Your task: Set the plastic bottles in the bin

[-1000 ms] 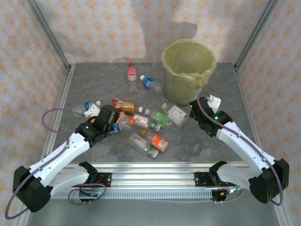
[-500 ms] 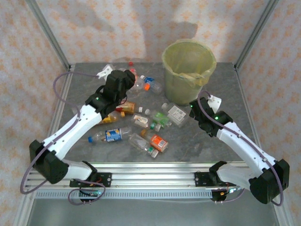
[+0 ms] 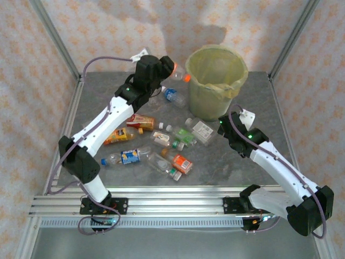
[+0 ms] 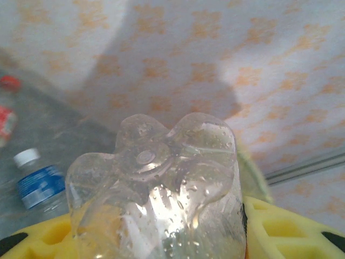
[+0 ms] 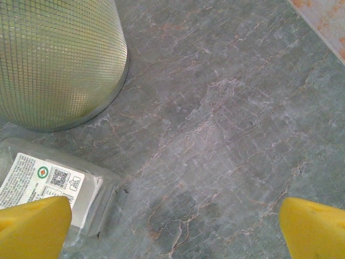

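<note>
Tabletop (image 3: 108, 102): grey stone pattern, carries everything. Bin (image 3: 216, 81) stands upright at the far right, mouth up.

Left tool (image 3: 166, 65) is raised just left of the bin's rim, clamped around the body of a clear bottle (image 4: 156, 178). You see its base facing the wrist camera, so the long axis runs out along the tool, with the orange cap (image 3: 186, 77) toward the bin.

Right tool (image 5: 172, 232) gapes wide with nothing in it, low beside the bin's foot.

Loose bottles (image 3: 161, 141) lie flat mid-tabletop, axes every way.

Judgement: light, thin-walled, slick, crushable. Take each mid-body, across its axis, gently.
</note>
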### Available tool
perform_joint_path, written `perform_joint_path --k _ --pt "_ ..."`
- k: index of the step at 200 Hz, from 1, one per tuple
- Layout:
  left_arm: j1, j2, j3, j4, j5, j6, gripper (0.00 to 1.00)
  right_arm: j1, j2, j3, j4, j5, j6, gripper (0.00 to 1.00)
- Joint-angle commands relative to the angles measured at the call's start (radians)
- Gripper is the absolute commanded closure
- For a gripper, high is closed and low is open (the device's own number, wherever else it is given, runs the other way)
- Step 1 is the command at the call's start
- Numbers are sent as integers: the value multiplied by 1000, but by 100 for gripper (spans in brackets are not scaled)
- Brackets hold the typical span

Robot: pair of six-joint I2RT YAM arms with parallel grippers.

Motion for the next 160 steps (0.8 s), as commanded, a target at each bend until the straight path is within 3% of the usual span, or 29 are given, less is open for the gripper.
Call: perform_joint_path --k 1,38,96,160 --pt "6 72 131 66 58 46 56 -7 -8 10 -2 -1 18 1" --pt "6 299 409 65 123 74 57 -7 -12 -7 15 -15 24 1" --pt "0 731 1073 -120 295 158 57 -7 15 -22 43 -15 24 1" --pt "1 801 1041 -53 372 279 59 -7 62 -16 88 -44 36 1"
